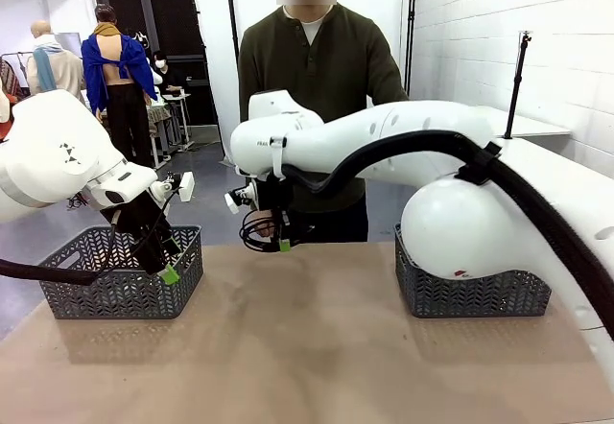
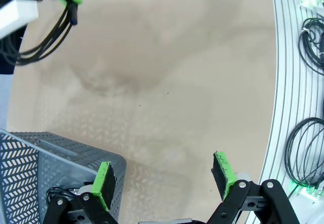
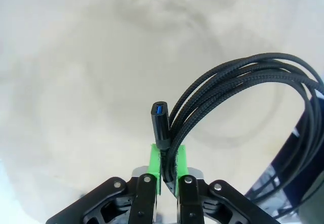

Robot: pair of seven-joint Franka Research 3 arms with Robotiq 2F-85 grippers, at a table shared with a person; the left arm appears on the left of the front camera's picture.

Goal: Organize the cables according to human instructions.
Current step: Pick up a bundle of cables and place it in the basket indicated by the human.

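Front view: right pincer [image 1: 284, 242] hangs above the far middle of the worktop [image 1: 317, 347], just in front of the person [image 1: 321, 59]; a coiled black cable [image 1: 257, 236] dangles from it on the picture's left side, clear of the worktop
Right pincer state: clenched on the cable [image 3: 238, 92], green pads [image 3: 155, 164] pressed together on the cord strands
Cable against right pincer: strands rise from between the pads and arc away to the right in the right wrist view; a plug end with a blue insert [image 3: 160, 122] stands upright just above the fingertips
Left pincer [image 1: 163, 269]: released, jaws wide apart with nothing between them, low at the left grey basket [image 1: 120, 290], its green tip at the basket's near wall
Left wrist view: left pincer [image 2: 164, 176] over bare worktop beside the basket corner [image 2: 61, 158]; held cable [image 2: 43, 41] at top left
Other cables: two black coils [image 2: 304, 153] lie on a ribbed white surface at the right edge
Right grey basket [image 1: 470, 294]: on the worktop under the right arm
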